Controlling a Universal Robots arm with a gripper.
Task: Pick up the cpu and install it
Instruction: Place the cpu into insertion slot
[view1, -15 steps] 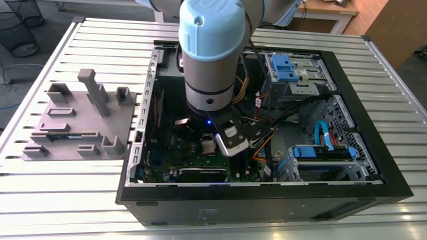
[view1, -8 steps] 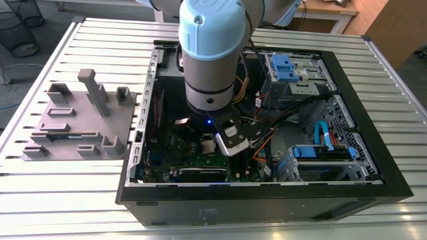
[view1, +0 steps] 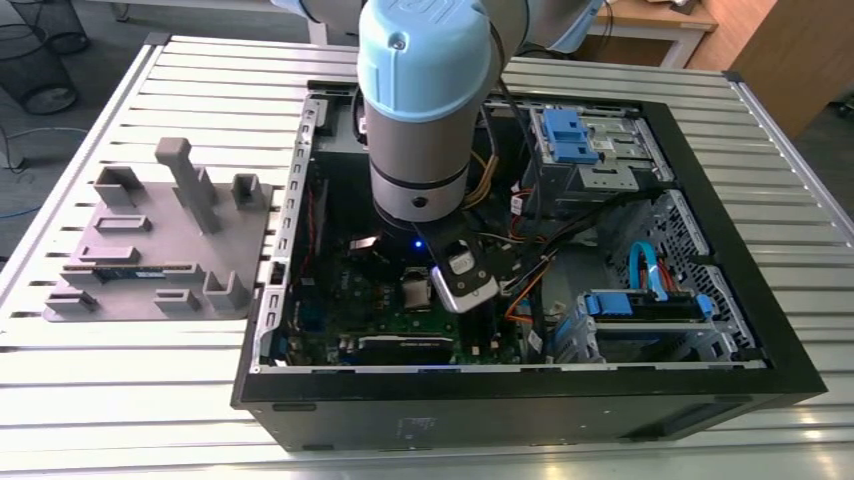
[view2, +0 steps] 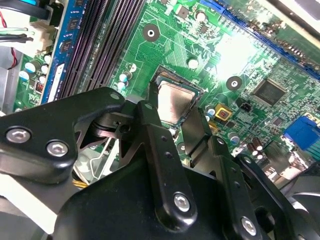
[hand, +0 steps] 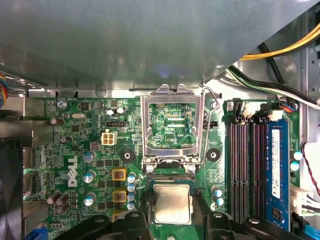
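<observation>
Slatted tabletop (view1: 80, 400) is occupied by a grey tray (view1: 147, 260) at the exterior view's left, then an open computer case (view1: 534, 395). Inside, the cpu (hand: 171, 202) is clamped between the gripper's (view2: 171, 116) jaws, flat, silver face up, edges squared to the socket frame (hand: 172, 125).

Two cpu (view2: 176, 100) corners behind the gripper (view2: 174, 115); motherboard (view2: 165, 45) cropped at the borders.
</observation>
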